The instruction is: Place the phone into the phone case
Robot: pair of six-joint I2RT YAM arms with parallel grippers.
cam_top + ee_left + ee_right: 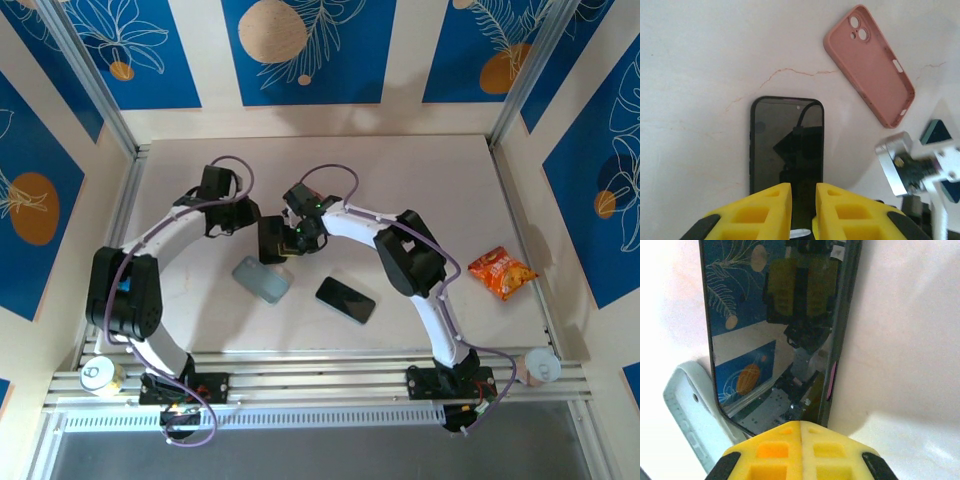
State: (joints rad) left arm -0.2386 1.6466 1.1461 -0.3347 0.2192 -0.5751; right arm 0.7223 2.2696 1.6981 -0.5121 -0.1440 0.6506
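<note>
A black phone [271, 240] is tilted up off the table between my two grippers. In the left wrist view the phone [786, 145] runs under my left gripper [803, 187], whose yellow fingers stand a narrow gap apart over its near end, holding nothing. My left gripper [250, 220] is left of the phone. My right gripper [801, 424] is shut, pads together, at the near end of the phone [775, 340]; from above the right gripper [298, 236] is at its right. A pale blue-grey case [262, 280] lies just in front, its corner [685, 410] beside the phone. A pink case [869, 65] lies open side up.
A second black phone [346, 300] lies right of the blue-grey case. An orange snack bag [503, 272] sits at the right. Cans stand at the near left [100, 375] and near right [543, 366] rail. The right wrist's camera block [900, 167] is close by the phone.
</note>
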